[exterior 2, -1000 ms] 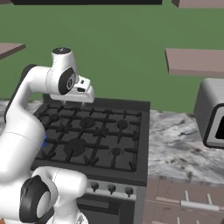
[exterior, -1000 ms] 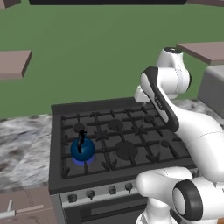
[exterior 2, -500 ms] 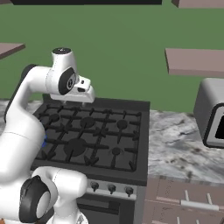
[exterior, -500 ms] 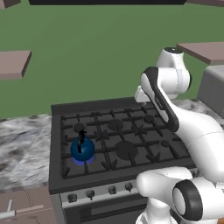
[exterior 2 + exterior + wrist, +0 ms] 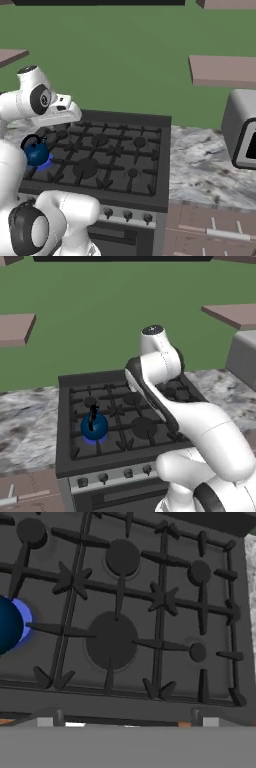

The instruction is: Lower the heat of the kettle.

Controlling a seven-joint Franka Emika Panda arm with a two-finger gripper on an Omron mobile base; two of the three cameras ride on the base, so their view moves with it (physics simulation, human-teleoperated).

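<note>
Green-walled kitchen: kettle (image 5: 94,426) sits lower left over blue flame, knobs (image 5: 128,473) below unreached; gripper (image 5: 64,113) hovers above, its opening unclear.

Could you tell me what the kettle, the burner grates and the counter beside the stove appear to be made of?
Kettle: glossy blue, likely enamelled metal, judging by its sheen; thin black handle.
Burner grates: matte dark grey, probably cast iron, given the thick bars.
Counter: mottled grey-white, resembling polished stone or granite.
</note>
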